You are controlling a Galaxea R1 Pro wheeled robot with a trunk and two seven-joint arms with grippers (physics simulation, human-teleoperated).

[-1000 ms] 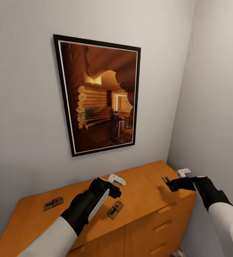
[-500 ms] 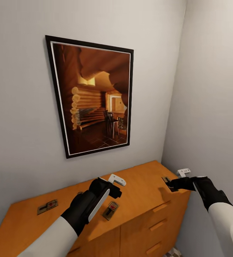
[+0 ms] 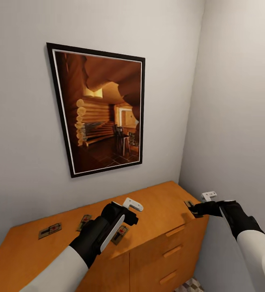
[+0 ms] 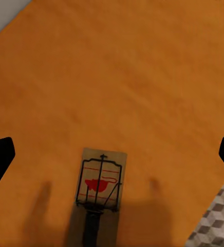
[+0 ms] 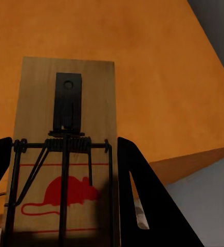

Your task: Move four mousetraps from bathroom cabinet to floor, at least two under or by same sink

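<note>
The orange-brown cabinet (image 3: 156, 202) stands against the wall below me. Three mousetraps lie flat on its top: one at the left (image 3: 50, 230), one (image 3: 84, 222) beside my left forearm, and one (image 3: 120, 234) under my left gripper (image 3: 131, 211). In the left wrist view that mousetrap (image 4: 99, 180) lies below my open left gripper (image 4: 113, 153), whose fingers stand wide apart. My right gripper (image 3: 195, 209) is shut on a fourth mousetrap (image 3: 188, 204) over the cabinet's right end. The right wrist view shows this mousetrap (image 5: 66, 134) between the fingers of the right gripper (image 5: 66, 164).
A large framed picture (image 3: 100, 109) hangs on the wall above the cabinet. A side wall (image 3: 238, 121) closes in on the right, close to the cabinet's end. Drawer fronts (image 3: 171, 251) face me. A patch of cube-pattern floor (image 3: 189, 286) shows below.
The whole view has shifted, so cabinet and picture slid left in the picture. Both grippers now sit further towards the cabinet's right end. A trap beside my left forearm has come into view.
</note>
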